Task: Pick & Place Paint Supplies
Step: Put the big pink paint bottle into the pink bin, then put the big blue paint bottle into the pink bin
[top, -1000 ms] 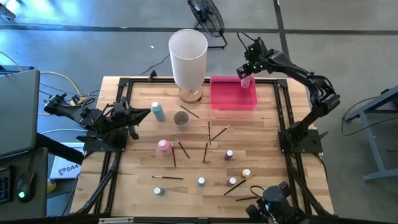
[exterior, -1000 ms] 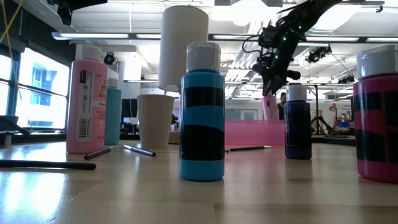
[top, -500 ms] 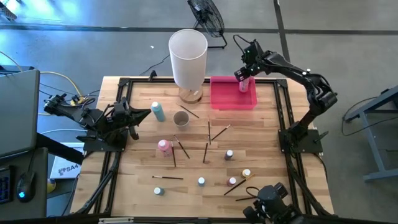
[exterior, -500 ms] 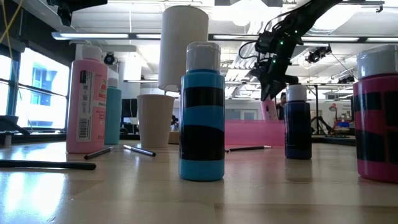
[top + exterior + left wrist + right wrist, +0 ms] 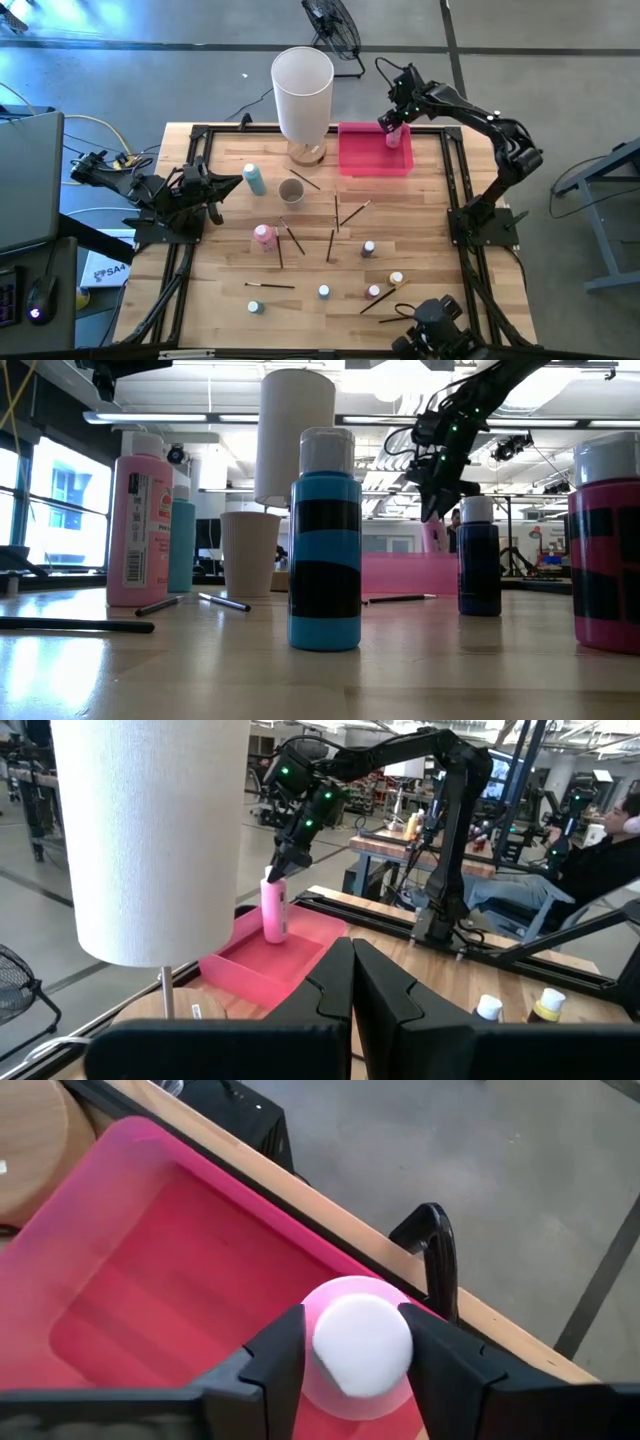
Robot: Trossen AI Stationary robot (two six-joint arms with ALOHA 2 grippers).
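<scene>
A pink bottle (image 5: 275,910) with a white cap (image 5: 360,1342) stands in the far right corner of the pink tray (image 5: 360,160). My right gripper (image 5: 355,1345) is above it, slanting down, with a finger close on each side of the cap. A teal bottle (image 5: 254,179), another pink bottle (image 5: 264,236), several tiny bottles (image 5: 368,248) and thin dark brushes (image 5: 336,212) sit on the wooden table. My left gripper (image 5: 350,980) hovers shut and level over the table's left side, holding nothing. My right gripper's fingers (image 5: 285,1350) flank the white cap at the top of the bottle, coming from above on a slant. A thin sliver of pink shows between one finger and the cap. Whether the other finger touches it I cannot tell. The bottle stands upright on the tray's floor.
A tall white cylinder (image 5: 302,95) on a wooden foot stands left of the tray, with a paper cup (image 5: 291,190) nearer the middle. A black frame (image 5: 455,180) runs round the tabletop. In the low view, blue (image 5: 325,540) and pink (image 5: 605,550) bottles stand close to the camera.
My right gripper has sunk a little over the tray's far right corner with the pink bottle. The bottle has come from a slight tilt to upright in the tray.
</scene>
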